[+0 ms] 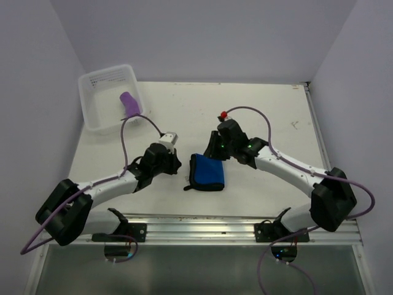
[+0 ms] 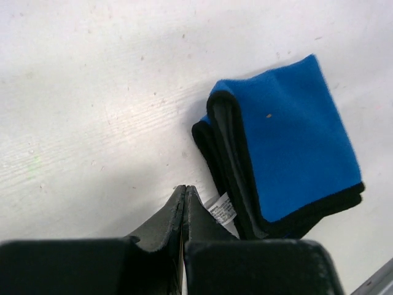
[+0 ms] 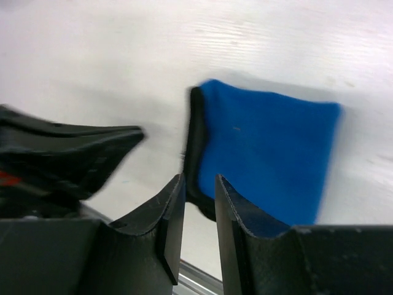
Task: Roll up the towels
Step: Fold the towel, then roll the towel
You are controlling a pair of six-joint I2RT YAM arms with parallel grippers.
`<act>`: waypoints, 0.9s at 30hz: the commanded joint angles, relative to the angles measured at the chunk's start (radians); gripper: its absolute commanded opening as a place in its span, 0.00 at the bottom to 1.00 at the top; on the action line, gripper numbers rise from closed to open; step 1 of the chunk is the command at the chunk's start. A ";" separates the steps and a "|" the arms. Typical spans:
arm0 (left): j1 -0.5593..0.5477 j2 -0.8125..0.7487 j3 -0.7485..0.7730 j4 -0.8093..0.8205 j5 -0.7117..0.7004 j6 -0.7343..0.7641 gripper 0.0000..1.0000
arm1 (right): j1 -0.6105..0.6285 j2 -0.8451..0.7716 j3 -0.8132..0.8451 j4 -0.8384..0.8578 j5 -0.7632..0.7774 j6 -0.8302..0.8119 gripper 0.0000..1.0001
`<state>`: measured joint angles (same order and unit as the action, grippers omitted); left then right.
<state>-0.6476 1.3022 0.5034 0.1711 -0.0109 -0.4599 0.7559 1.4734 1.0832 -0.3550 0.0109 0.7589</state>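
The white bench carries everything. The left arm and right arm both reach in towards its middle. At the far left corner stands the clear plastic tub.

The blue towel lies on the bench between the two arms. It is folded flat into a squarish pad with dark edging, not rolled. Whether the dark layers under it are its own underside or a second cloth, I cannot tell. The purple towel sits inside the tub as a tight roll, so that one looks done.

The left jaws are pressed fully together on nothing, with their tips just beside the towel's near-left corner. The right jaws stand a narrow gap apart, also empty, poised near the towel's opposite side. A small white label pokes out at the folded corner.

My reading is that the blue towel is the one in hand, with the roll not yet begun. The next move calls for pinching one edge, probably with the right jaws, and turning it over on itself while the other jaws pin the cloth
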 commanded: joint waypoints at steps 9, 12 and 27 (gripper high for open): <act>0.002 0.052 0.170 0.181 0.321 -0.026 0.00 | -0.214 -0.186 -0.351 0.102 -0.109 0.013 0.47; -0.012 0.136 0.182 0.255 0.351 -0.055 0.00 | -0.237 -0.154 -0.397 0.180 -0.161 0.037 0.46; -0.012 0.336 0.150 0.248 0.316 -0.074 0.00 | -0.270 0.077 -0.476 0.508 -0.348 0.105 0.49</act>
<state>-0.6571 1.6093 0.6628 0.3954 0.3222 -0.5316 0.4885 1.5211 0.6216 0.0502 -0.2802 0.8402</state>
